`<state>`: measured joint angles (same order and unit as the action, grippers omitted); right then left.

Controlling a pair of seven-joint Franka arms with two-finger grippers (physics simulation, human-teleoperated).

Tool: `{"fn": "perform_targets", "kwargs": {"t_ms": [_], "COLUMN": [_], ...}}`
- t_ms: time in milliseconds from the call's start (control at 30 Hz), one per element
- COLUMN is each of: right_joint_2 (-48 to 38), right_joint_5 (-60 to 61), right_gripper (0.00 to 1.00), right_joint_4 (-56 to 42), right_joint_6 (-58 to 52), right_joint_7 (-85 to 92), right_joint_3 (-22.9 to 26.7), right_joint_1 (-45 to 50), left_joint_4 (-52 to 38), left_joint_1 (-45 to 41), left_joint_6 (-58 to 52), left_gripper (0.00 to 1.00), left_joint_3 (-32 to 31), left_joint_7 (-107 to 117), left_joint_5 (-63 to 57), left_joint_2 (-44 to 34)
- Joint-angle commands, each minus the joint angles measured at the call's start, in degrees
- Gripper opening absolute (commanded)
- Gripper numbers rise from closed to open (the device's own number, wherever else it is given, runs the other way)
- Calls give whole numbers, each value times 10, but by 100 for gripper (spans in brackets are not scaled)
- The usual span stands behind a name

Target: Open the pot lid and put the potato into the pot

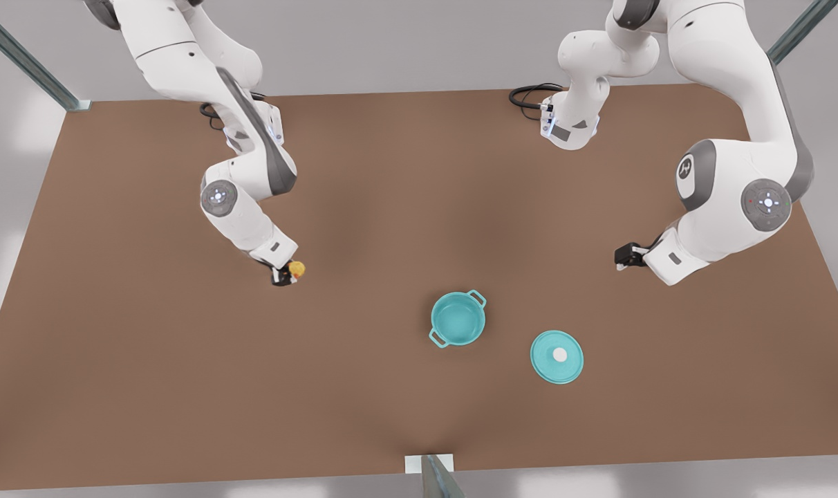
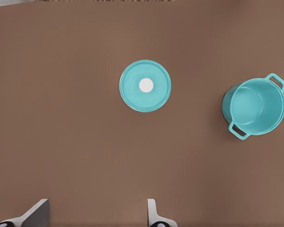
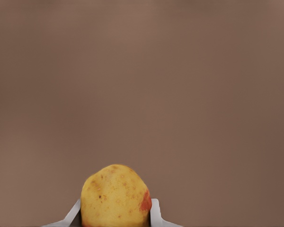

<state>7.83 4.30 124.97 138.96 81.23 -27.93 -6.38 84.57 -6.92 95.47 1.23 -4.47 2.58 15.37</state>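
Note:
The teal pot (image 1: 458, 319) stands uncovered on the brown table, its two loop handles showing, and appears again in the left wrist view (image 2: 255, 108). The teal pot lid (image 1: 556, 356) with its white knob lies flat on the table beside the pot, toward the front view's right (image 2: 145, 85). My right gripper (image 1: 283, 274), on the front view's left, is shut on the yellow-orange potato (image 1: 296, 268); the potato (image 3: 116, 198) sits between its fingers (image 3: 155, 213). My left gripper (image 1: 620, 258) waits open on the front view's right, well away from the lid, its fingers (image 2: 36, 213) wide apart.
The brown table (image 1: 149, 387) spreads wide around the pot and lid. Black cables (image 1: 529, 95) lie at the far edge by the arm bases. A metal post (image 1: 435, 476) stands at the near edge in the middle.

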Motion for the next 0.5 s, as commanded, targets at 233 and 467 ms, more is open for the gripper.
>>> {"fn": "perform_targets", "kwargs": {"t_ms": [233, 467], "right_joint_2": [103, 182], "right_joint_5": [119, 215], "right_gripper": [52, 52], "right_joint_4": [-153, -272], "right_joint_6": [-26, -21], "right_joint_7": [-326, -380], "right_joint_3": [207, 284], "right_joint_1": [299, 411], "left_joint_4": [0, -1], "left_joint_1": [0, 0], "left_joint_6": [5, 2], "left_gripper": [100, 100], "left_joint_3": [0, 1], "left_joint_7": [0, 0], "left_joint_5": [0, -1], "left_joint_2": [3, -2]}}
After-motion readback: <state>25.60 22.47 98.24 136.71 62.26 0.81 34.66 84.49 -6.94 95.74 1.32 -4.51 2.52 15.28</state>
